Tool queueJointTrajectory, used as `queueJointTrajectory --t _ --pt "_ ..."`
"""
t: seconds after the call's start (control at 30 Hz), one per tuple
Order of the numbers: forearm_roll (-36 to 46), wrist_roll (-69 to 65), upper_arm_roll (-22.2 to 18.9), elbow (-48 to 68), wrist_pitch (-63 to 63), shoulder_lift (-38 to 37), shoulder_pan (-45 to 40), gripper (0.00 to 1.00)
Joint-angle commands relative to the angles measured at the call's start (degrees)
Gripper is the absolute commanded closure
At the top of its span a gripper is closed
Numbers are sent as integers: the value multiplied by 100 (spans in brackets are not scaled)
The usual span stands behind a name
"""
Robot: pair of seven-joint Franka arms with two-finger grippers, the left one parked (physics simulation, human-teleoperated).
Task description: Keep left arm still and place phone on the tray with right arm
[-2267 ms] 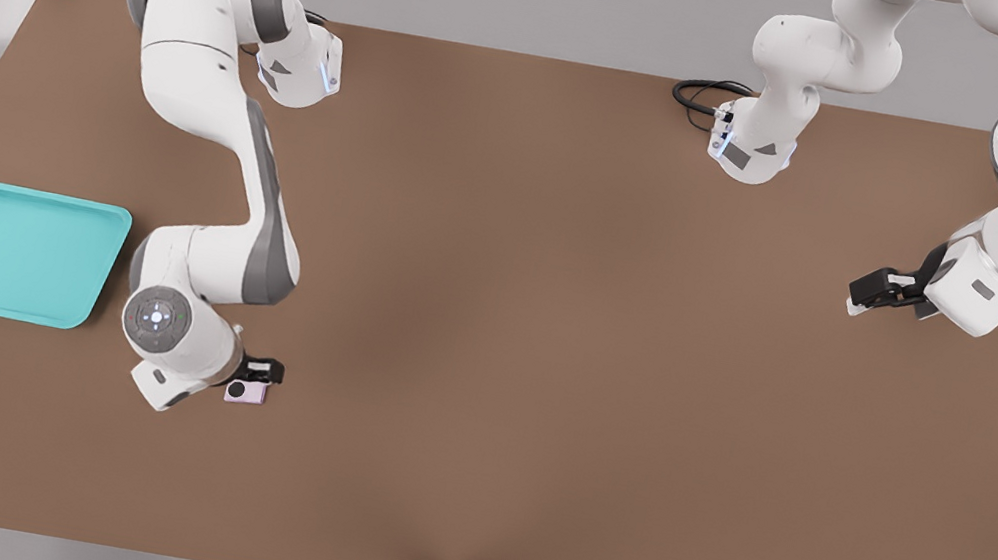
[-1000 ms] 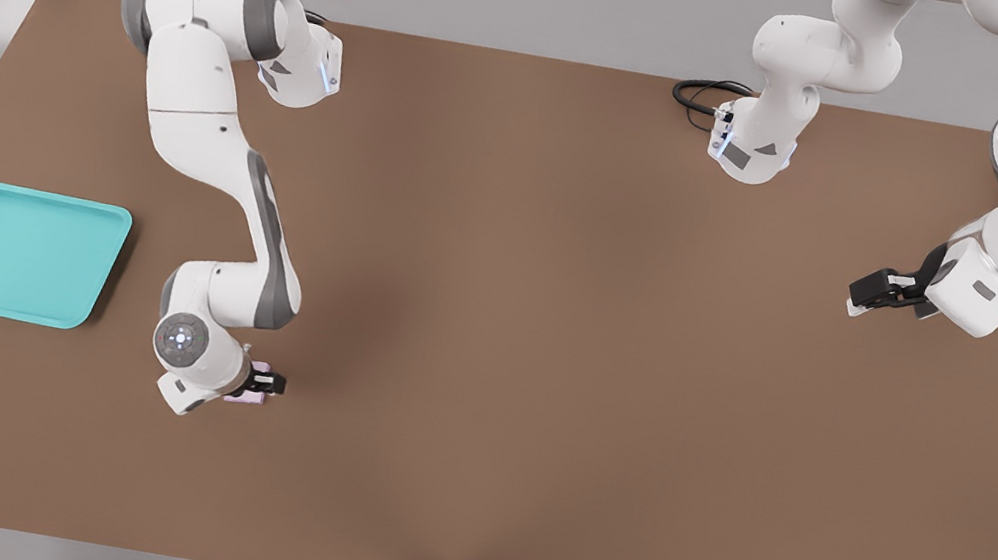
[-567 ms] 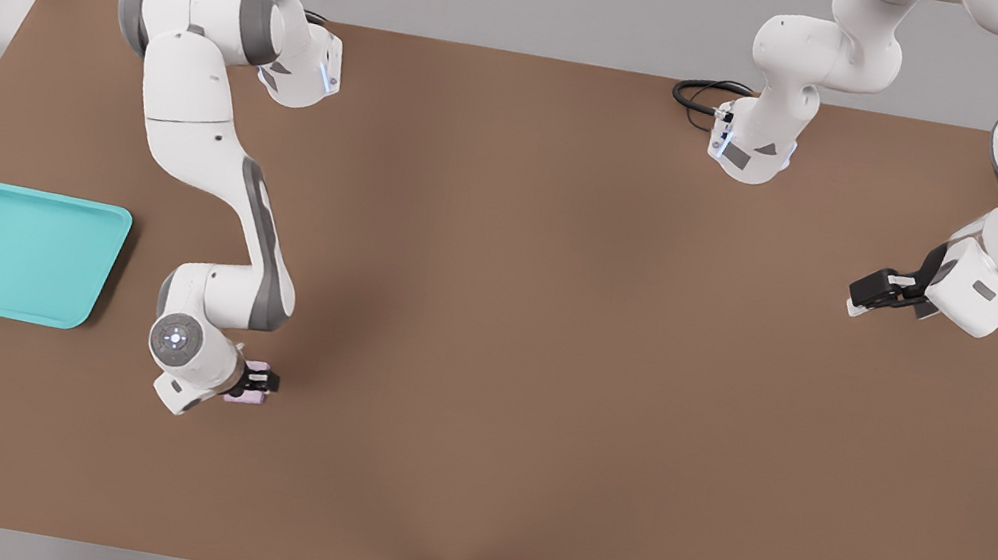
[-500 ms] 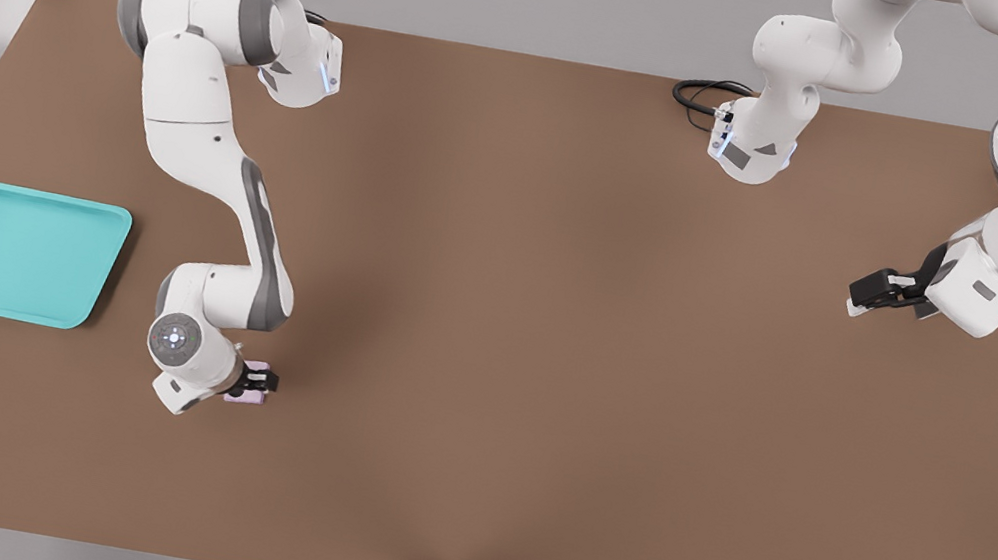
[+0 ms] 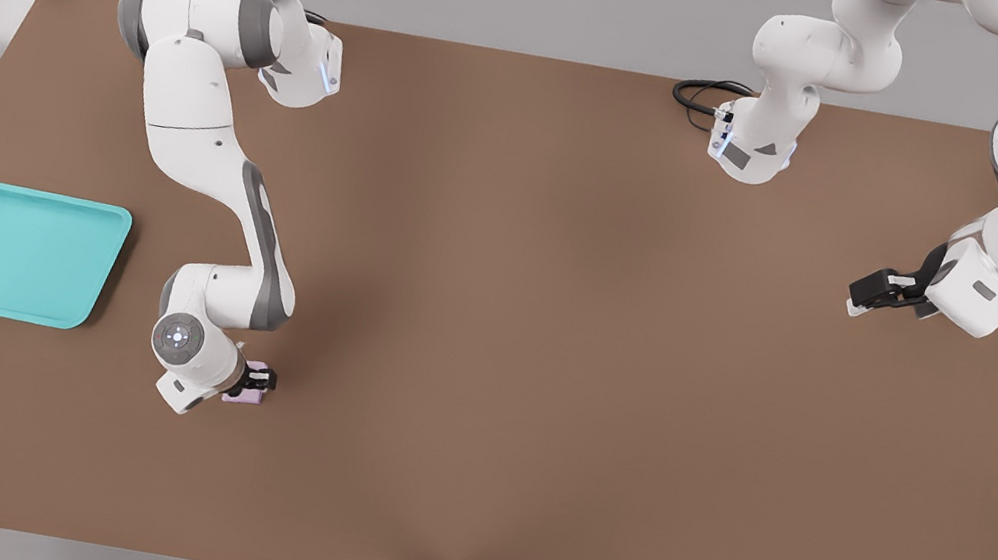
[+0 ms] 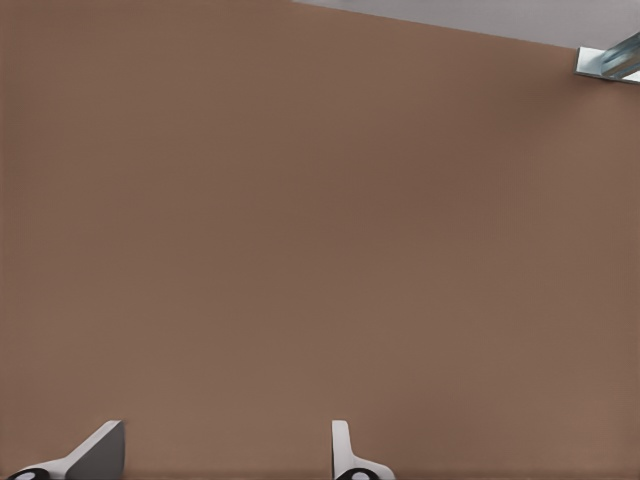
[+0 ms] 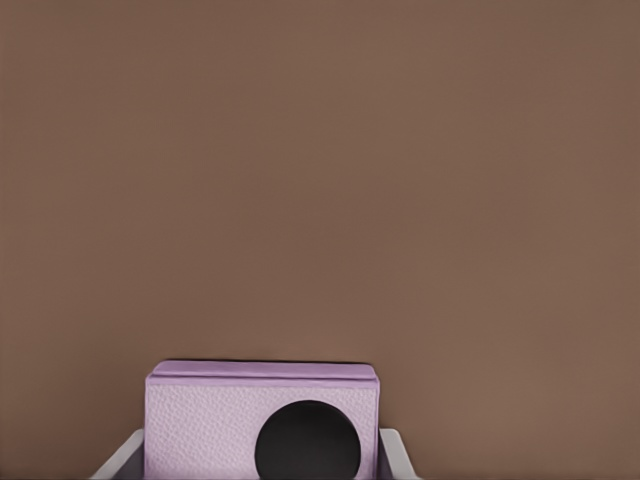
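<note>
Phone (image 7: 262,425) sits between the two fingers (image 7: 118,460) of the right arm's hand (image 5: 251,381), a pale pink slab with one black lens showing in the right wrist view and grey fingertips flanking its two sides. The fingers stand close against those sides, so the hand looks closed on the phone, taking it across its narrow width, which seems a sensible hold for a thin flat thing that offers no other edges. Whether the phone is lifted or lies on the brown counter (image 5: 548,349) cannot be told; in the front view it shows only as a pink sliver (image 5: 244,396) under the black fingers, low and near the counter's surface. The right arm (image 5: 257,270) is folded down over it with its round grey wrist cap facing up, the hand pointing straight down, a stance that suits a top grasp. Well apart, toward the front view's left, lies the turquoise tray (image 5: 15,311), bare inside its raised rim and near the counter's edge. Judging from this, the grasp is about made and the carry to the tray is yet to come; the raised rim will call for some height before the crossing, and a loose pinch on so small a slab could let it tilt or slip.
</note>
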Motion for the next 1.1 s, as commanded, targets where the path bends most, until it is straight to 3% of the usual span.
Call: queueJointTrajectory --t 0.0,0.27,0.4,0.53,0.73,0.9,0.93,0.97,1.07 --pt "9 -169 0 -16 4 -7 0 16" --pt "1 -177 -9 -25 -84 -112 -9 22" --pt "-26 -370 0 -34 -585 -833 -316 22" --pt "-26 -1197 -9 -482 -480 -1325 -967 22" --pt "-17 -2682 -9 -2072 452 -2213 -2144 22" --pt "-8 -4510 -27 -2301 549 -2336 -3463 22" --pt "-8 -4660 -27 -2336 558 -2292 -3603 21" --pt "18 -4660 -27 -2362 558 -2213 -3726 0" --pt "193 -4581 -18 -2398 479 -2283 -3806 0"
